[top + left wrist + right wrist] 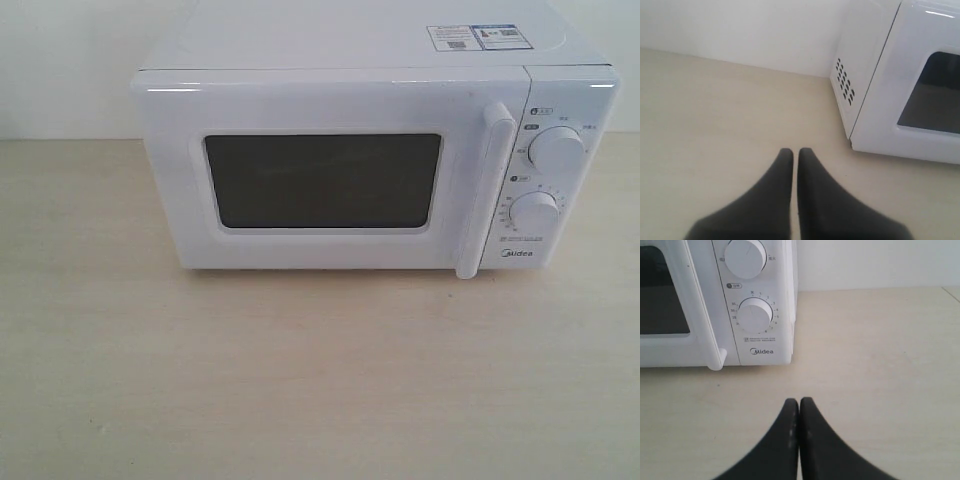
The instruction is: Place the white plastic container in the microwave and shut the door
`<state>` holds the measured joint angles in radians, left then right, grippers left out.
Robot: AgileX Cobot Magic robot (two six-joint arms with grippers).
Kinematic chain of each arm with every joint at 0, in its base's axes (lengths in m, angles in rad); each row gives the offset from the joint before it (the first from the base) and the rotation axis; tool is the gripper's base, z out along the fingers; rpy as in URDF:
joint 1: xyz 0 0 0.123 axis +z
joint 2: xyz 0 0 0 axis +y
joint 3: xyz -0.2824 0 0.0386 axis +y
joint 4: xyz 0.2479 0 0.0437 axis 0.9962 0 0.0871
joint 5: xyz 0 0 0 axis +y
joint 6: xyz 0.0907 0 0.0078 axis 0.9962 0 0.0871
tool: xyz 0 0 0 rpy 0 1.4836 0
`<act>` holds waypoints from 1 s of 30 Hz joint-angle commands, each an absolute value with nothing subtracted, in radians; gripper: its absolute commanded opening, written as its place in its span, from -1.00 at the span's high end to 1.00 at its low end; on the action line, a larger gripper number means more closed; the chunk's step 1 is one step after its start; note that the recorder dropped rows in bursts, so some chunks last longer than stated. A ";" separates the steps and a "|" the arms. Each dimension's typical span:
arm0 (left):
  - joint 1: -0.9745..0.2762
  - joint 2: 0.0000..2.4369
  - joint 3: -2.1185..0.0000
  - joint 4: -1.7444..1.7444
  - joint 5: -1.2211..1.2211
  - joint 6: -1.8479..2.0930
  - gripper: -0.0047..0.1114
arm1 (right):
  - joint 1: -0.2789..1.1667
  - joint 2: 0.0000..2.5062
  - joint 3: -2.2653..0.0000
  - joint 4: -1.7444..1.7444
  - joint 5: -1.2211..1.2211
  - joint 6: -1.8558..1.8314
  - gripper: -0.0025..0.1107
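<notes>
Microwave (340, 45) observed on table (300, 380), door (325, 100) shut flush (handle (480, 190) next to the dials (556, 150)). Left gripper (795, 152) and right gripper (799, 402) both clenched, nothing gripped, each held above the table.

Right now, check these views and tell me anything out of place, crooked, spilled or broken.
Nothing stands out. The microwave sits level on the table, its door shut flush, with no spill around it. The left gripper and right gripper are shut and empty. The container shows in no view.
</notes>
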<state>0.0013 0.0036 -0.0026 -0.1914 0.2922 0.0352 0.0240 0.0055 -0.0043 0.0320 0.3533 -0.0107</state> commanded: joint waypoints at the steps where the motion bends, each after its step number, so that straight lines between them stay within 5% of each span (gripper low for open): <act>1: 0.006 0.000 0.000 -0.183 0.298 0.100 0.84 | 0.020 0.000 0.000 0.033 0.340 -0.007 0.96; 30: 0.006 0.000 0.000 -0.192 0.302 0.062 0.84 | 0.020 0.000 0.000 0.033 0.340 -0.007 0.96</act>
